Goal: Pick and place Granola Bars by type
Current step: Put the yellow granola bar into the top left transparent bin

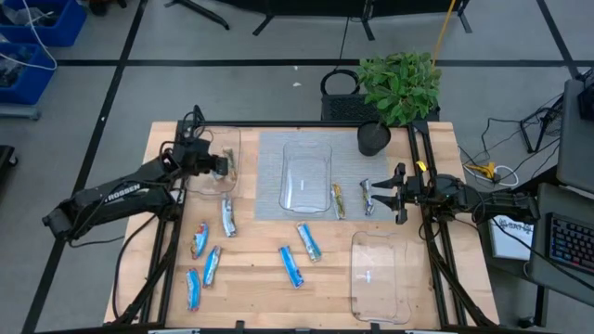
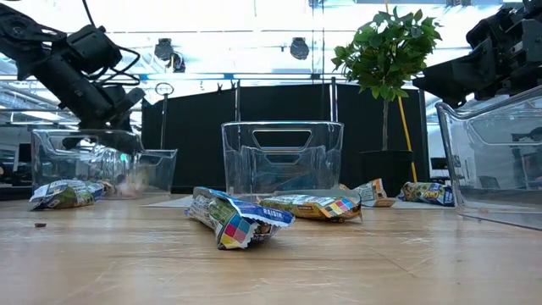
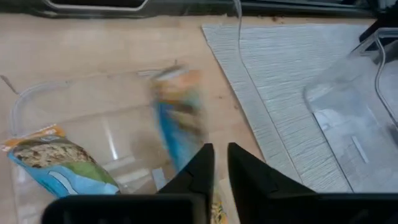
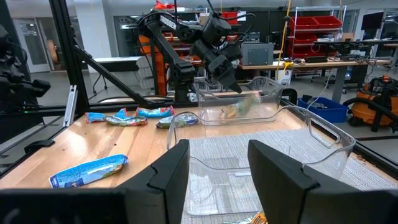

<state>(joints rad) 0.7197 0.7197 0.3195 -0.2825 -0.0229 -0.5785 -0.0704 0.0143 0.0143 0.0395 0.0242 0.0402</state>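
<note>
Left hand (image 3: 216, 163) slightly parted above tray (image 3: 37, 99); blurred bar (image 3: 179, 121) beneath.

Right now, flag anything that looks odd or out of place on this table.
One thing: a blue bar shows only as a blur in mid-air over the left tray, just beyond the left gripper, apparently falling. Loose bars scattered on the wood look like unsorted stock, nothing spilled or damaged.

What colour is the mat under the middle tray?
Light grey, finely ribbed mat; clearest in the left wrist view.
</note>
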